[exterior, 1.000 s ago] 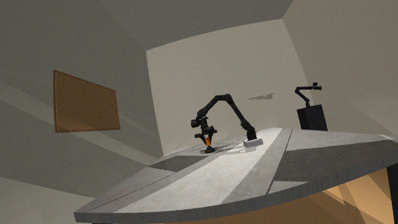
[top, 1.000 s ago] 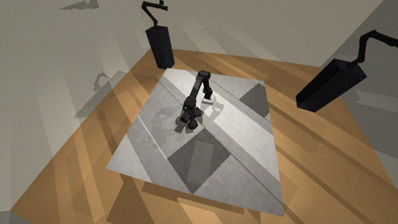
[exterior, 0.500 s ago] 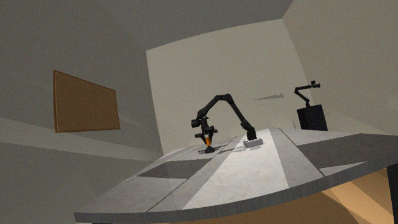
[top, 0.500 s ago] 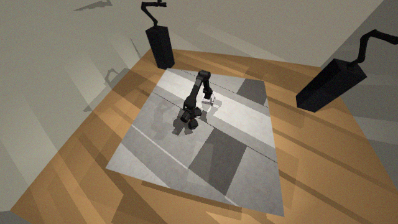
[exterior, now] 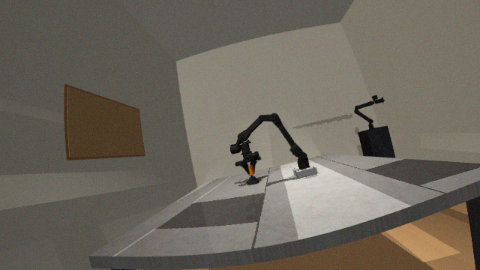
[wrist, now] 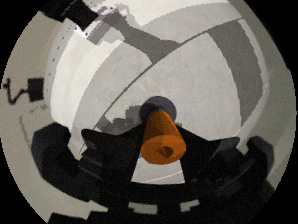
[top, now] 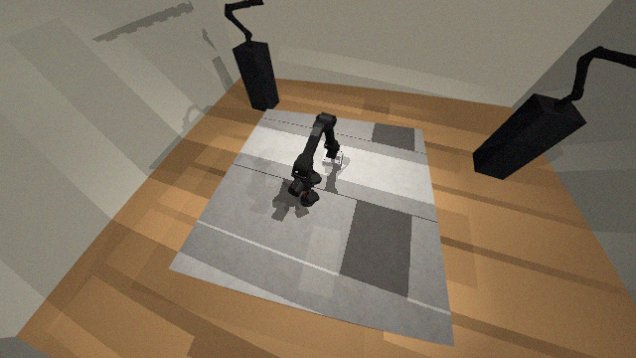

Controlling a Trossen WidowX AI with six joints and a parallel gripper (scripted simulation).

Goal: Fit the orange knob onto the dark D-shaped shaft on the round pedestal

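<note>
My gripper [exterior: 250, 166] [wrist: 158, 125] is shut on the orange knob [exterior: 250, 171] [wrist: 161, 137] and holds it upright, pointing down. The knob hangs directly over the dark round pedestal [exterior: 253, 181] [wrist: 158, 104], with its lower end just above or at the pedestal's top. The shaft is hidden behind the knob, so I cannot tell whether the knob sits on it. In the top view the gripper [top: 308, 197] shows from above as a dark mass, and the knob and pedestal are hidden under it.
The arm's white base [top: 335, 159] [exterior: 305, 172] stands behind the pedestal on the grey patterned table [exterior: 337, 202]. Two black camera stands [top: 255, 75] [top: 527, 134] are off the table; one also shows in the exterior view [exterior: 376, 142].
</note>
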